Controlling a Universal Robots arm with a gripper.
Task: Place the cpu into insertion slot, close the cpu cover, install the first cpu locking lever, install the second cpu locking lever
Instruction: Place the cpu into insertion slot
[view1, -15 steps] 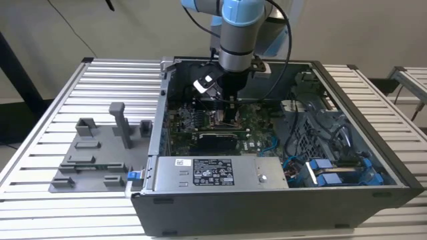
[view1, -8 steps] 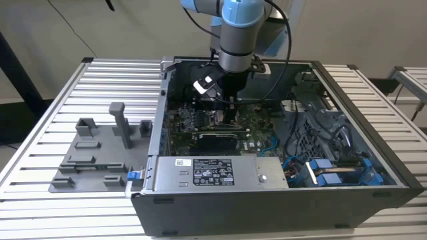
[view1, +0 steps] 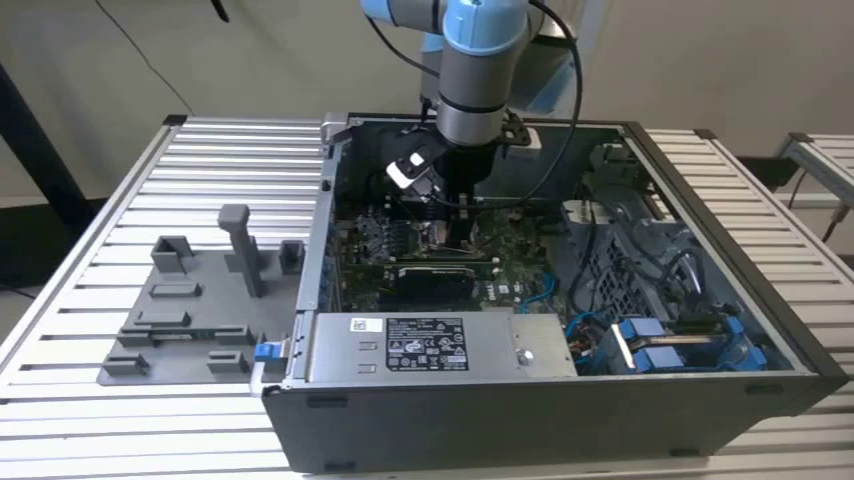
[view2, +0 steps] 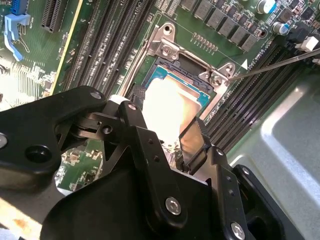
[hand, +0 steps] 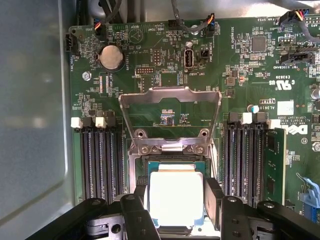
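Black gripper (hand: 176, 202) (view2: 165, 119) linkage lies closest to you in both wrist views. Its fingers (hand: 214, 197) press against two opposite edges of the cpu (hand: 176, 192) (view2: 169, 102), so the gripper is clenched on the chip. You see the cpu with its silvery top facing up, level and square within the insertion slot (hand: 172, 161) (view2: 172, 67). Whether it is fully seated cannot be told.

Beyond the slot, in the first wrist view, the cpu cover (hand: 170, 94) stands swung open on its hinge, and the green circuit board (hand: 150, 45) shows through its cut-out middle. Black memory slots (hand: 100, 160) flank the socket on both sides. In the second wrist view a thin metal rod (view2: 280, 62) slants away from a screwed corner of the socket frame, free of the cover.

In the exterior view, reading the open computer case (view1: 561, 420) as a clock face, the arm (view1: 474, 90) enters at 12 o'clock and reaches straight down to the board near the centre. A labelled metal box (view1: 427, 345) sits at 6 o'clock. Outside the case, at 9 o'clock, a grey fixture plate (view1: 200, 310) rests on the slatted table (view1: 160, 160).
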